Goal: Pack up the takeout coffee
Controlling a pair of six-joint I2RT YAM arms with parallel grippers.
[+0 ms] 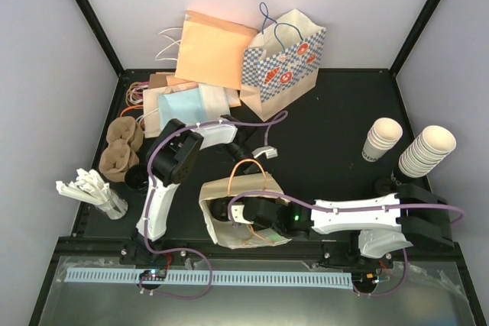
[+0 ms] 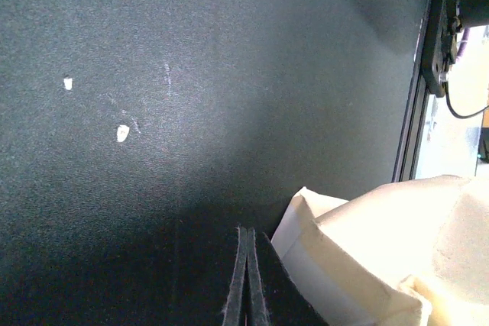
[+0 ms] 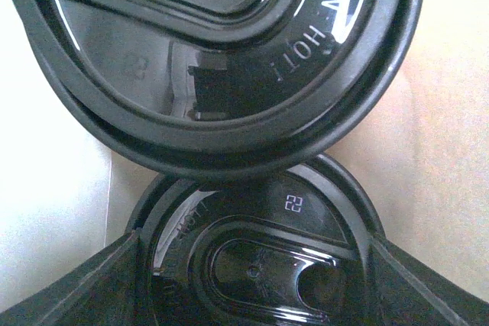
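right jaws are inside the tan paper bag (image 1: 218,198) at the near middle of the tabletop (image 1: 328,124), clamped on the takeout coffee (image 3: 260,272), one on each side of its black lid. a second black lid (image 3: 214,74) sits just beyond it. left jaws are pressed together, empty, over bare tabletop beside the bag. further back: stacked lidless cups (image 1: 426,150) on the right, checkered bag (image 1: 284,62) at the rear.

A checkered paper bag (image 1: 284,66) is stood at the far edge of the table (image 1: 336,112), an orange bag (image 1: 214,50) leaned beside it. Stacked lidless cups (image 1: 426,150) are seen near the right edge, brown cardboard pieces (image 1: 122,146) at the left.
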